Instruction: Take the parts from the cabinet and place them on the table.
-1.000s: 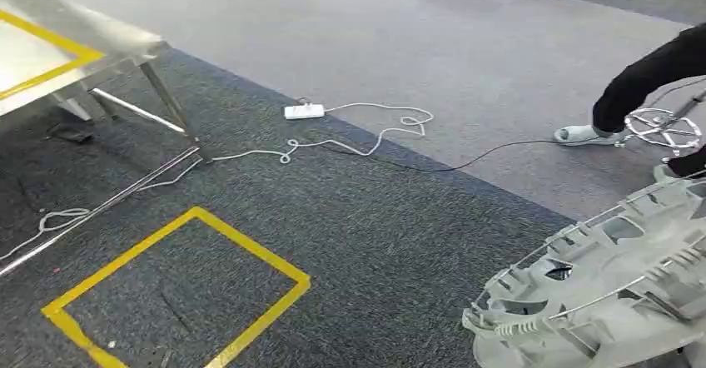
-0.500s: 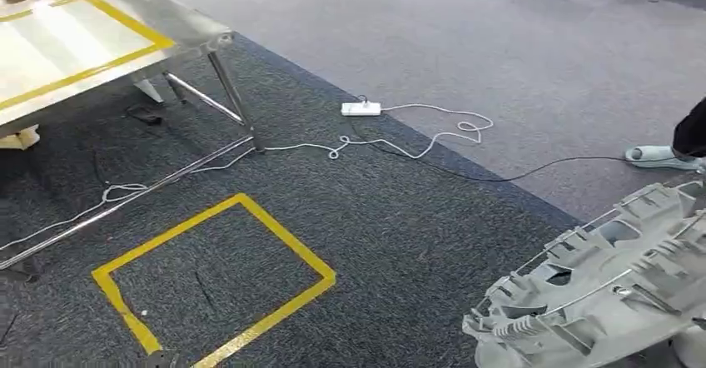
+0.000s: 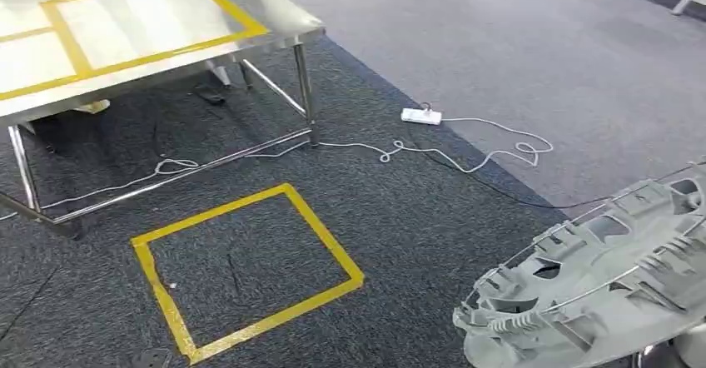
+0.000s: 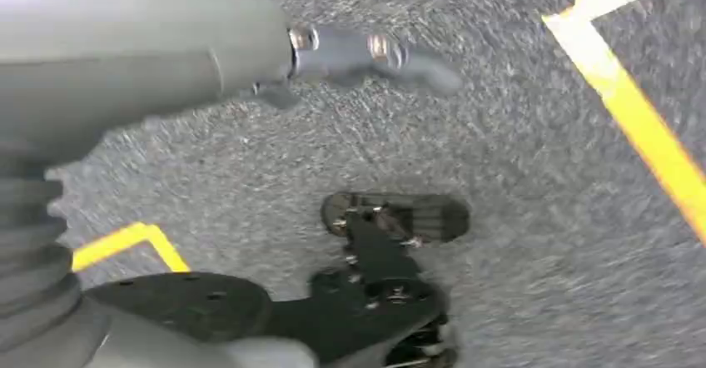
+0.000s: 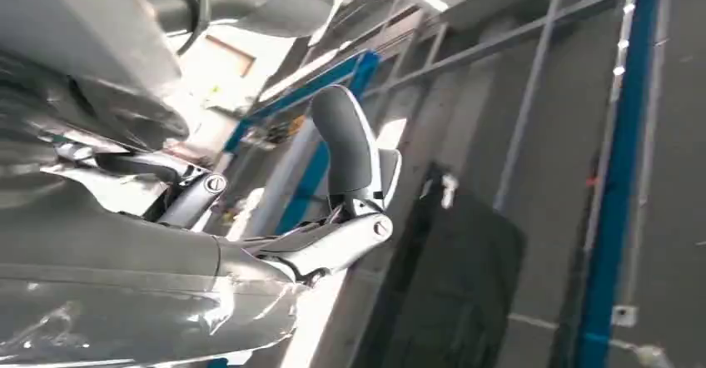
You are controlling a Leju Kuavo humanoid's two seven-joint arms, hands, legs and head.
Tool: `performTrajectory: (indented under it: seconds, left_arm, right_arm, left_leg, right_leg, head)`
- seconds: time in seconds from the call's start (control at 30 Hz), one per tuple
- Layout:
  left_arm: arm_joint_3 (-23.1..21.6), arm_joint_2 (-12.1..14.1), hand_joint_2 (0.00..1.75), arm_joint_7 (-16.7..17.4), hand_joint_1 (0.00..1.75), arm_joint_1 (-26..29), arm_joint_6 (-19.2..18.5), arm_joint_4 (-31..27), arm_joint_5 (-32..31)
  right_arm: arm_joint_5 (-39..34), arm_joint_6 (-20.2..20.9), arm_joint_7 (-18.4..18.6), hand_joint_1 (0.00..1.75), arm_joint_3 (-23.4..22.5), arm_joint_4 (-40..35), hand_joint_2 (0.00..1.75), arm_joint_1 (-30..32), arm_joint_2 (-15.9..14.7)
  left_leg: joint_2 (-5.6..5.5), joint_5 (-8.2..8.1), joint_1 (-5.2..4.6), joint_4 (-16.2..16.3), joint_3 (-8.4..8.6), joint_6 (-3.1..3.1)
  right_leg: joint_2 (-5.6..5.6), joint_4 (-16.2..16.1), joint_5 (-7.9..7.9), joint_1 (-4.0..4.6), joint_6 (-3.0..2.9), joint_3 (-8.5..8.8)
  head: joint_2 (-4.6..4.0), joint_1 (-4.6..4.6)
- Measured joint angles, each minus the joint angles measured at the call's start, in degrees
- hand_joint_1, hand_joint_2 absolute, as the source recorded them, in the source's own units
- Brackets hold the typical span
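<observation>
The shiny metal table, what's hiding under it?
Under the metal table lie dark carpet, a white cable along the table's lower rail and a small dark object. The tabletop covers whatever lies further back.

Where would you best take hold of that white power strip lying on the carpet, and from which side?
Grip the white power strip across its two long sides, coming straight down from above. It lies flat on the grey carpet, a slim bar, so its narrow width probably suits a pinch. Take the end away from the white cable, which trails off looped and could tangle the fingers.
</observation>
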Motion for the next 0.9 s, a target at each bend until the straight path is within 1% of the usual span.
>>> performTrajectory:
  seconds: [0.03,0.07,0.1,0.13,0.17,0.2,0.23,0.27,0.33,0.37,0.4,0.43,0.47,0.5,0.53,0.57,0.6,0.63,0.67,0.7,0.73,0.77,0.83,0.87,0.9]
  left_arm:
    - [0.0,0.0,1.75,0.0,0.0,0.0,0.0,0.0,-0.2]
    - [0.0,0.0,1.75,-0.1,0.0,0.2,0.0,0.0,-0.3]
    - [0.0,-0.1,1.75,-0.1,0.0,0.2,0.0,0.0,-0.3]
    - [0.0,-0.2,1.75,-0.1,0.0,0.2,0.0,0.0,-0.3]
    - [-0.1,-0.2,1.75,-0.1,0.0,0.2,0.0,0.0,-0.3]
    - [-0.1,-0.2,1.75,-0.1,0.0,0.2,0.0,0.0,-0.3]
    - [-0.1,-0.1,1.75,-0.1,0.0,0.1,0.0,0.0,-0.3]
    - [-0.1,-0.1,1.75,-0.1,0.0,0.1,0.0,0.0,-0.3]
    - [-0.1,-0.1,1.75,-0.1,0.0,0.5,0.0,0.0,-0.3]
    - [-0.1,0.0,1.75,-0.1,0.0,0.5,0.0,0.0,-0.3]
    - [-0.1,0.0,1.75,-0.1,0.0,0.6,0.0,0.0,-0.3]
    - [-0.1,-0.1,1.75,-0.1,0.0,0.4,0.1,0.0,-0.3]
    - [-0.1,-0.1,1.75,-0.1,0.0,0.2,0.1,0.0,-0.3]
    - [-0.2,-0.2,1.75,-0.1,0.0,0.1,0.1,0.0,-0.3]
    - [-0.2,-0.2,1.75,-0.1,0.0,0.1,0.1,0.0,-0.3]
    - [-0.2,-0.2,1.75,-0.1,0.0,0.2,0.1,0.0,-0.3]
    - [-0.2,-0.2,1.75,-0.1,0.0,0.3,0.1,0.0,-0.3]
    - [-0.2,-0.2,1.75,-0.1,0.0,0.3,0.1,0.0,-0.4]
    - [-0.2,-0.2,1.75,-0.1,0.0,0.3,0.3,0.0,-0.7]
    - [-0.3,-0.2,1.75,-0.1,0.0,0.3,0.5,0.0,-1.3]
    - [-0.4,-0.2,1.75,-0.1,0.0,0.1,0.6,0.0,-1.6]
    - [-0.5,-0.2,1.75,-0.1,0.0,0.0,0.6,0.0,-1.6]
    - [-0.5,-0.2,1.75,-0.1,0.0,0.2,0.1,0.0,-1.0]
    - [-0.5,-0.3,1.75,-0.1,0.0,0.3,0.0,0.0,-1.0]
    - [-0.5,-0.4,1.75,0.0,0.0,0.5,0.0,0.0,-1.0]
  right_arm:
    - [0.0,0.0,0.1,1.75,0.0,0.2,1.75,0.0,0.0]
    - [-0.1,0.0,0.2,1.75,0.0,0.3,1.75,0.0,0.0]
    - [-0.1,0.0,0.2,1.75,0.0,0.3,1.75,-0.1,0.0]
    - [-0.1,0.0,0.2,1.75,0.0,0.4,1.75,-0.1,0.0]
    - [-0.1,0.0,0.2,1.75,0.0,0.4,1.75,-0.1,0.0]
    - [-0.1,0.0,0.2,1.75,0.0,0.5,1.75,-0.2,0.0]
    - [-0.1,0.0,0.2,1.75,0.0,0.6,1.75,-0.2,0.0]
    - [-0.1,0.0,0.2,1.75,0.0,0.7,1.75,-0.2,0.0]
    - [-0.1,0.0,0.3,1.75,0.0,0.9,1.75,-0.2,0.0]
    - [-0.1,0.0,0.2,1.75,0.0,0.9,1.75,-0.2,0.0]
    - [-0.1,0.0,0.2,1.75,0.1,1.0,1.75,-0.2,0.0]
    - [-0.1,0.0,0.2,1.75,0.0,1.0,1.75,-0.2,0.0]
    - [0.0,0.0,0.2,1.75,0.1,1.0,1.75,-0.2,0.0]
    - [0.0,0.0,0.2,1.75,0.0,1.0,1.75,-0.1,0.0]
    - [0.0,0.0,0.2,1.75,0.0,1.0,1.75,-0.1,0.0]
    - [0.0,0.0,0.2,1.75,0.1,1.1,1.75,-0.1,0.0]
    - [0.0,0.0,0.2,1.75,0.1,1.1,1.75,-0.1,0.0]
    - [0.0,0.0,0.2,1.75,0.1,1.1,1.75,-0.2,0.0]
    - [0.0,0.0,0.2,1.75,0.1,1.1,1.75,-0.2,0.0]
    - [0.1,0.1,0.2,1.75,0.1,1.1,1.75,-0.2,0.0]
    - [0.1,0.2,0.2,1.75,0.1,1.1,1.75,-0.2,0.0]
    - [0.1,0.2,0.2,1.75,0.0,1.1,1.75,-0.3,0.0]
    - [0.2,0.3,0.2,1.75,0.0,1.3,1.75,-0.4,0.1]
    - [0.2,0.3,0.2,1.75,0.1,1.4,1.75,-0.5,0.2]
    - [0.1,0.3,0.3,1.75,0.1,1.4,1.75,-0.6,0.2]
  left_leg:
    - [-0.81,0.0,0.0,0.0,0.03,0.0]
    - [-1.55,0.0,0.01,0.0,0.09,-0.01]
    - [-2.34,0.0,0.08,0.1,0.16,-0.05]
    - [-3.22,-0.03,0.2,0.1,0.31,-0.23]
    - [-4.04,-0.1,0.39,0.2,0.48,-0.46]
    - [-4.79,-0.27,0.43,0.4,0.48,-0.93]
    - [-5.46,-0.34,0.1,0.8,-0.03,-1.33]
    - [-5.96,-0.04,0.23,0.7,-0.43,-1.57]
    - [-7.17,0.44,0.54,0.2,-0.67,-2.33]
    - [-7.82,0.39,0.56,0.3,-0.79,-2.55]
    - [-5.2,-0.32,0.17,1.1,-1.06,-2.81]
    - [-2.66,-2.05,0.08,3.6,-2.4,-3.09]
    - [-1.02,-4.43,0.14,8.3,-4.75,-3.33]
    - [-0.29,-6.6,0.22,13.5,-7.38,-3.42]
    - [-0.1,-7.73,0.26,17.3,-9.38,-3.46]
    - [-0.08,-7.59,0.27,18.7,-10.22,-3.45]
    - [-0.05,-5.94,0.27,17.4,-9.61,-3.34]
    - [0.14,-3.44,0.23,13.7,-7.76,-3.12]
    - [0.81,-0.94,0.15,8.8,-5.14,-2.8]
    - [3.18,1.06,-0.2,3.7,-2.28,-2.24]
    - [5.48,0.48,-0.82,1.3,-1.07,-2.03]
    - [4.89,0.36,-0.74,0.8,-1.08,-1.58]
    - [3.72,0.31,-0.87,0.8,-1.36,-1.17]
    - [3.08,0.41,-0.79,0.6,-1.28,-0.8]
    - [2.49,0.69,-0.18,0.1,-0.86,-0.42]
  right_leg:
    - [0.15,3.7,-1.05,0.0,0.11,-2.01]
    - [0.18,4.1,-0.35,-0.01,0.15,-2.58]
    - [0.23,2.0,1.47,-0.05,0.15,-1.8]
    - [0.5,-2.3,4.17,-0.22,0.16,0.16]
    - [1.36,-7.3,6.79,-0.48,0.27,2.65]
    - [4.31,-11.9,8.13,-1.09,0.65,4.78]
    - [6.68,-13.4,7.18,-1.54,0.63,5.68]
    - [6.11,-13.1,7.22,-1.41,-0.07,5.55]
    - [5.03,-12.9,7.22,-1.03,-0.84,5.4]
    - [4.18,-13.3,7.41,-1.41,-1.36,5.61]
    - [3.28,-13.4,7.41,-1.34,-1.82,5.84]
    - [2.56,-13.5,7.35,-1.23,-2.1,5.92]
    - [1.7,-13.5,7.25,-1.05,-2.26,5.91]
    - [0.75,-13.5,7.14,-0.88,-2.41,5.92]
    - [-0.06,-13.5,7.09,-0.79,-2.49,5.94]
    - [-0.78,-13.5,7.03,-0.72,-2.54,5.99]
    - [-1.52,-13.5,6.92,-0.65,-2.55,6.14]
    - [-2.2,-13.5,6.79,-0.56,-2.5,6.37]
    - [-2.85,-13.5,6.6,-0.48,-2.45,6.68]
    - [-3.36,-13.5,6.38,-0.4,-2.22,7.03]
    - [-3.87,-13.3,6.05,0.08,-1.85,7.11]
    - [-4.21,-13.3,5.93,0.2,-1.62,7.04]
    - [-5.55,-13.8,5.89,0.26,-1.22,7.51]
    - [-6.21,-14.0,5.78,0.32,-0.88,7.84]
    - [-5.77,-13.8,5.29,0.15,-0.46,7.66]
  head:
    - [0.0,-0.02]
    - [0.0,0.0]
    - [0.0,-0.04]
    - [0.0,0.02]
    - [0.0,-0.02]
    - [0.0,0.07]
    - [0.0,0.17]
    - [0.0,-0.07]
    - [0.0,-0.02]
    - [0.0,-0.04]
    - [0.0,-0.11]
    - [0.0,-0.85]
    - [0.0,-0.76]
    - [0.0,-0.83]
    - [0.0,-0.79]
    - [0.0,-0.81]
    - [0.0,-0.83]
    - [0.0,-0.81]
    - [0.0,-0.81]
    - [0.0,-0.83]
    - [0.0,-0.79]
    - [0.0,-0.81]
    - [0.0,-0.77]
    - [0.0,-0.81]
    - [0.0,-0.68]
